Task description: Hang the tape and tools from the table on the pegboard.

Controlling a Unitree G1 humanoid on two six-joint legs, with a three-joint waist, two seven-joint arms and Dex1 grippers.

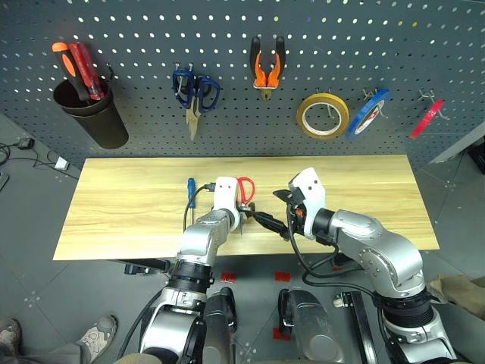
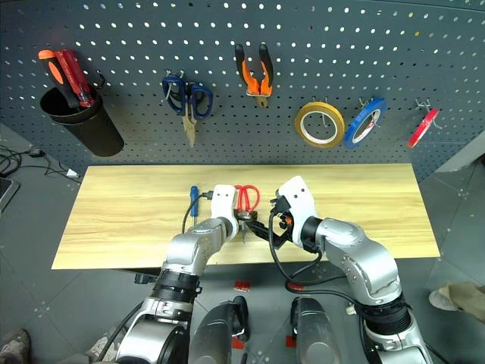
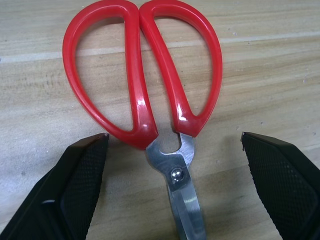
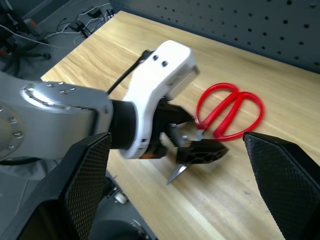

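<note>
Big dark grey pegboard full of small holes point(image 1: 151, 30), standing up behind the long light wood table point(image 1: 121, 220). A few wire hooks, so as to hold things up off the table.

Already hung up there, high over the middle of the table: orange-and-black pliers point(image 1: 267, 82), nose down, so that the 2 handles catch on a hook. Also hung, high over the right end of the table: thin red ring of tape point(image 1: 427, 120), slipped onto a hook through its big hole.

Down low over the middle of the table, near its front edge: left gripper with 2 black fingers point(image 3: 174, 136), spread wide apart and holding nothing. 1 finger on each side of the metal neck of the red-handled scissors point(image 3: 134, 85), most likely so as to pinch them there on closing.

Close by, over the front edge of the table: right gripper point(image 4: 176, 135), also wide apart and holding nothing, pointed at the left one. Maybe waiting to help.

Flat on the table, blades shut and pointing to the front edge, red loops toward the pegboard. Good loops for a hook later.

Smallest: little blue-handled screwdriver point(image 1: 190, 186), lying on the table just left of its middle, not yet hung. 2 tools to go, by the look of it.
</note>
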